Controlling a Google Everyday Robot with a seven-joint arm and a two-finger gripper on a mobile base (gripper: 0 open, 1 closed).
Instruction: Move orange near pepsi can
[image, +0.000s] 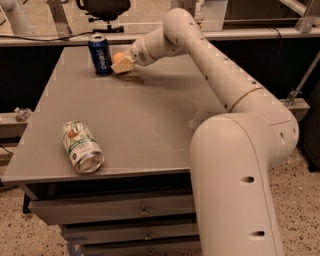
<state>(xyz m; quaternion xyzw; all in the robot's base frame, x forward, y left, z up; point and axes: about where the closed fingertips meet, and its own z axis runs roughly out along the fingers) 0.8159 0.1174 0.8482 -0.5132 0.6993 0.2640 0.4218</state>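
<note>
The pepsi can (100, 55), dark blue with white lettering, stands upright at the far left of the grey table (145, 125). The orange (117, 57) is just right of the can, a small gap between them, and is mostly hidden by the gripper. My gripper (121, 64) reaches in from the right on the long white arm (210, 65). It is down at the table's surface and opening at the orange. Only the orange's upper left part shows.
A white-and-green can (82, 146) lies on its side near the table's front left edge. Drawers (115, 212) sit under the table. An office chair (104, 9) and a rail stand behind the far edge. The robot's white base (235, 185) fills the right foreground.
</note>
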